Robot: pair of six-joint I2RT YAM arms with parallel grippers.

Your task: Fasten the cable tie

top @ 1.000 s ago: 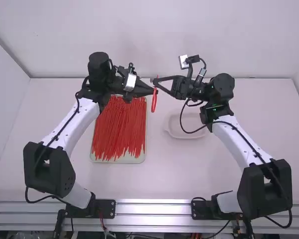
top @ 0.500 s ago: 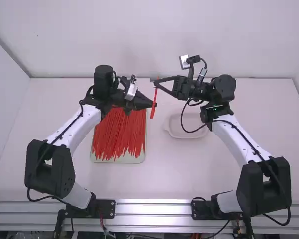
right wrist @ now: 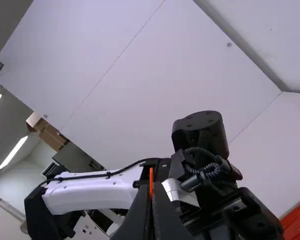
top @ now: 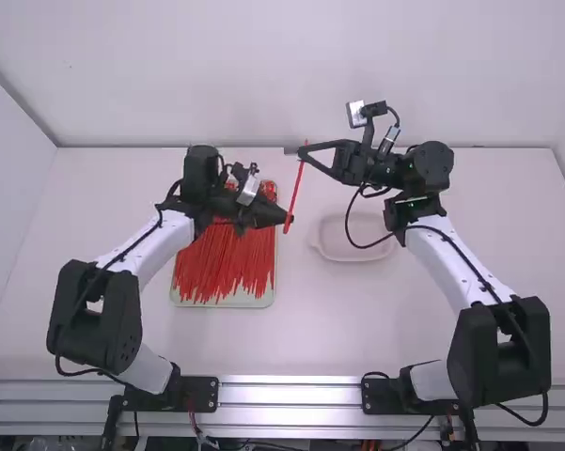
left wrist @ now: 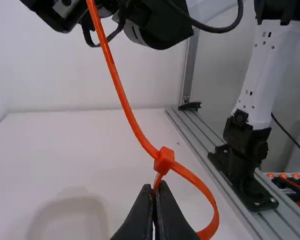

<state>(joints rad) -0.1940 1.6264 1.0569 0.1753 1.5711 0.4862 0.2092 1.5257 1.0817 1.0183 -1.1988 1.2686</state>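
An orange-red cable tie [top: 296,188] is stretched in the air between both grippers, above the gap between the tray and the dish. My left gripper [top: 288,220] is shut on the tie just beside its head [left wrist: 163,160]; a small loop [left wrist: 208,212] curls off past the fingers [left wrist: 142,215]. The tail [left wrist: 121,95] runs through the head and up to my right gripper [top: 306,155], which is shut on the strip's far end [right wrist: 150,181].
A tray [top: 178,296] heaped with many red cable ties lies under the left arm. A shallow white dish [top: 353,246] sits to its right, below the right arm. The table's right side and front are bare.
The left gripper has moved down and toward the camera with the tie's head, while the right gripper held the tail at about the same height. The tie now runs longer and straighter between them.
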